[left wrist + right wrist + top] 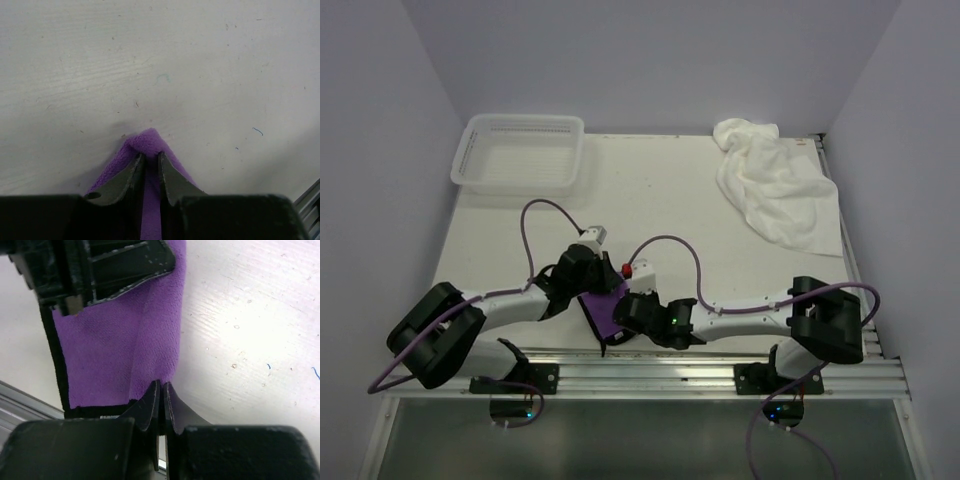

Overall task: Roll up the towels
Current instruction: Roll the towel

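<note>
At the table front, left hand, right hand — both pinching purple towel

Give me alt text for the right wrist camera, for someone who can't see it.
The right hand pinches the near edge of a folded purple towel on a white table. The left hand is on the towel's far end.

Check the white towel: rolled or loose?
Loose. The white towel lies crumpled, unrolled, at the far right corner of the table.
</note>
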### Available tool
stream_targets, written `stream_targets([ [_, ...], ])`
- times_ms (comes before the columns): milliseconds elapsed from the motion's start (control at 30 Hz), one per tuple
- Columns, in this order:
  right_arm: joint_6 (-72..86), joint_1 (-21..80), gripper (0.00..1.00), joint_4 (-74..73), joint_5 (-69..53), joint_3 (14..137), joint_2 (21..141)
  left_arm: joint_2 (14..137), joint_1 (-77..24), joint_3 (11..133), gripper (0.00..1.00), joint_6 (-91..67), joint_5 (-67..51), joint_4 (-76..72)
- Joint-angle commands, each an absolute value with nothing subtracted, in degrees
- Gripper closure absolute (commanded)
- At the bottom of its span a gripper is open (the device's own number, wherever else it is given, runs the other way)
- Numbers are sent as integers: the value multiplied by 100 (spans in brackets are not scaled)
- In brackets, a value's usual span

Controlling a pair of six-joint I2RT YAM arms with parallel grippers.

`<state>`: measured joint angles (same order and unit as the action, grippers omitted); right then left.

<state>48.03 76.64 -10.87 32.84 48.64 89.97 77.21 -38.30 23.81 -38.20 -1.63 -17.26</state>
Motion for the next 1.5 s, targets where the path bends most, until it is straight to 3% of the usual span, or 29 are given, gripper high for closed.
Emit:
stream_targets([
  [0, 4413, 7954, 100, -1818, 3858, 5290, 9254, 7559, -3744, 2671, 80, -3797, -158, -1644],
  [267, 4316, 8183, 100, -2162, 4035, 5616, 9580, 7453, -3718, 2856, 79, -3674, -255, -1249],
  [500, 4254, 8183, 100, -1908, 3867, 5432, 9510, 7058, -3709, 2944, 64, -3542, -580, -1073],
  [767, 4254, 8183, 100, -1907, 3832, 5458, 9624, 7093, -3700, 3629, 59, -3445, -808, -159],
  [1467, 4157, 8191, 100, -1670, 3735, 5212, 9492, 7655, -3990, 3524, 59, -3217, -985, 790],
])
